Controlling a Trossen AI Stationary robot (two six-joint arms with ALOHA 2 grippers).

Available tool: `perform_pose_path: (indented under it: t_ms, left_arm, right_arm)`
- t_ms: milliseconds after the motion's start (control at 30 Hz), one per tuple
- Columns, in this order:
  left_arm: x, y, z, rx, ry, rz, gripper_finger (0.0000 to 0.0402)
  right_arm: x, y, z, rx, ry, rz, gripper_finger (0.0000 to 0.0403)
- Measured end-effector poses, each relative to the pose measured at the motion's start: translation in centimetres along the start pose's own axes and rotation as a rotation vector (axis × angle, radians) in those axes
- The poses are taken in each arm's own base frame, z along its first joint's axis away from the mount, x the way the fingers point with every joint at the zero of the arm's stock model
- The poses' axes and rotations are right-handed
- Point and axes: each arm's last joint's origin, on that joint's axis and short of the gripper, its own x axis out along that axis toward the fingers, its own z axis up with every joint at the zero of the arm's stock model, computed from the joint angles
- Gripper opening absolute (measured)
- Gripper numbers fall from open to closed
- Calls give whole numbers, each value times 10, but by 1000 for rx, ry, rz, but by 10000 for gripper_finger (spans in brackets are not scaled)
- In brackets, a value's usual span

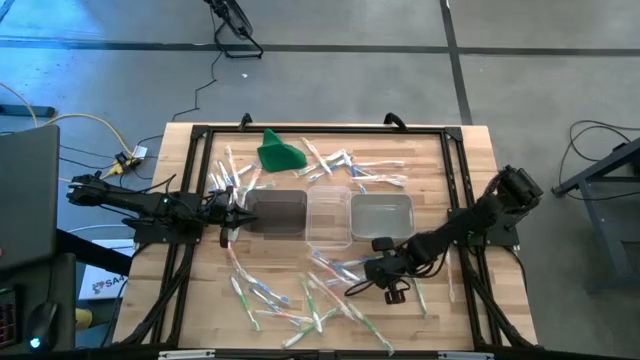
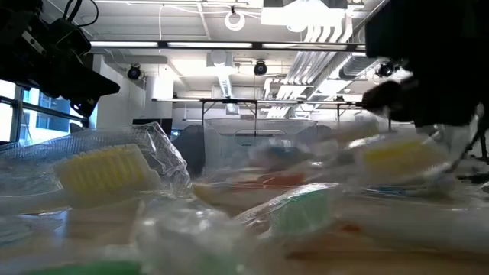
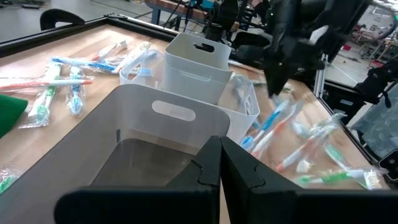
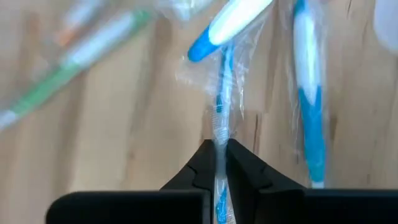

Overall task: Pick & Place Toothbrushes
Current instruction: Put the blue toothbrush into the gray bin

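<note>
Glossy-wrapped plastic toothbrushes (image 1: pixel 290 300), wooden table (image 1: pixel 440 160)

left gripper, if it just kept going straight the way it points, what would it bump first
Probably the far wall of the dark translucent plastic tub straight ahead of the shut left gripper. The white tub and the scattered wrapped toothbrushes lie farther on. How high the fingertips sit against that rim is unclear.

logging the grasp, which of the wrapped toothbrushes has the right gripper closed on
The blue toothbrush pinched in the right gripper, its thin wrapped handle between the fingers; the other blue ones beside it lie free.

Grey concrete floor (image 1: pixel 330 25), white ceiling ducts (image 2: pixel 321 38), windows (image 2: pixel 23 114)
</note>
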Motion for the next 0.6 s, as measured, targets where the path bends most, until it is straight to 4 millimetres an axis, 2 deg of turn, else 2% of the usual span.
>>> perform_pose_path:
  t_ms: [100, 600]
  left_arm:
    - [0, 0, 0, 0, 0, 0, 0]
    - [0, 0, 0, 0, 0, 0, 0]
  right_arm:
    - [-10, 1, 3, -5, 9, -6, 14]
    - [-72, 14, 41, -48, -163, -53, 13]
